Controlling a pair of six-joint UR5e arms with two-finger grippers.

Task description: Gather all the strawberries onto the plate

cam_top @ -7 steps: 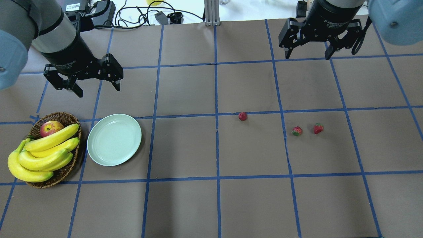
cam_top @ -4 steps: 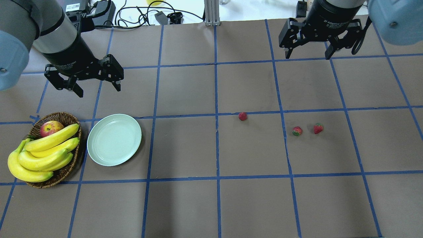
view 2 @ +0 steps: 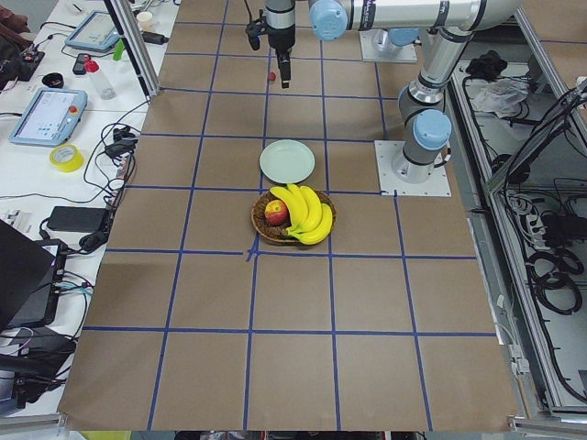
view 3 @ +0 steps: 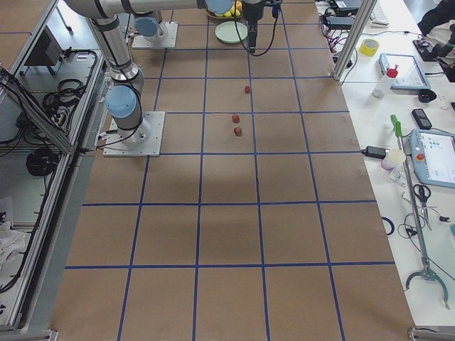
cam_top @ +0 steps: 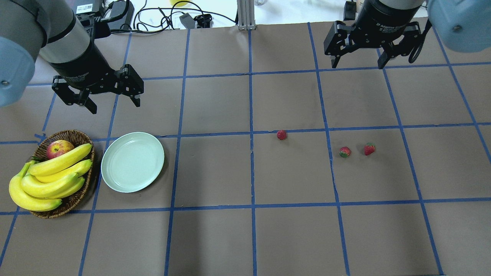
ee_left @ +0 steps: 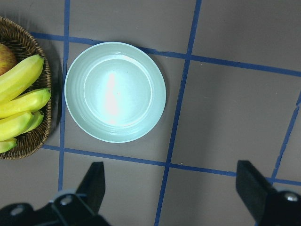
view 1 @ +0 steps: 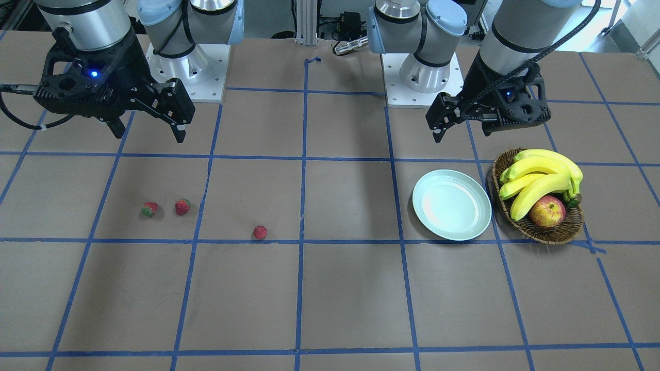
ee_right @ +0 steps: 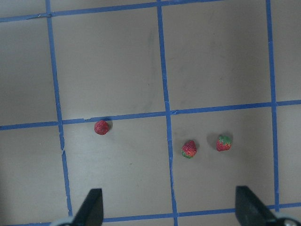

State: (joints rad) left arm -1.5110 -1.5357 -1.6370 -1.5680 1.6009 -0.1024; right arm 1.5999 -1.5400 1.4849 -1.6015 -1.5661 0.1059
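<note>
Three strawberries lie on the brown table: one [cam_top: 282, 134] near the middle and two side by side [cam_top: 344, 152] [cam_top: 369, 148] to its right. All three show in the right wrist view [ee_right: 101, 127] [ee_right: 189, 149] [ee_right: 224, 142]. The pale mint plate [cam_top: 132, 161] sits empty at the left, also in the left wrist view [ee_left: 115, 92]. My left gripper [cam_top: 115, 105] hangs open and empty above the table, just beyond the plate. My right gripper [cam_top: 357, 65] hangs open and empty at the far right, well beyond the strawberries.
A brown wicker basket [cam_top: 78, 197] with bananas [cam_top: 50, 176] and a red-yellow apple [cam_top: 59, 148] stands directly left of the plate. Cables and boxes [cam_top: 161, 15] lie past the table's far edge. Blue tape lines grid the table.
My left arm has shifted very slightly. The strawberries, the plate and my right gripper have not moved.
</note>
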